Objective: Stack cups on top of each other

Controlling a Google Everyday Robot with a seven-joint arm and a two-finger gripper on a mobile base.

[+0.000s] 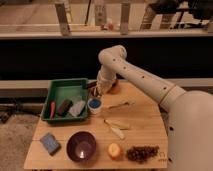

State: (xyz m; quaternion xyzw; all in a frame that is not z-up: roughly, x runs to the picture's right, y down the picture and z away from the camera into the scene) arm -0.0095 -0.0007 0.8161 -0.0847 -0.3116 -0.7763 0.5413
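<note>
A small pale cup (94, 105) with a bright blue inside stands upright on the wooden table (145, 125), just right of the green tray. My gripper (99, 92) hangs from the white arm (135, 75) directly above and slightly behind this cup, well clear of its rim. It does not touch the cup; whether it holds anything is hidden by its own body.
A green tray (59, 89) at the left holds a red tool, a dark block and a grey sponge. A reddish-brown bowl (115, 89) sits behind the gripper. A purple bowl (81, 145), blue sponge (50, 143), orange (115, 151), grapes (142, 153) and pale utensils (116, 129) lie in front.
</note>
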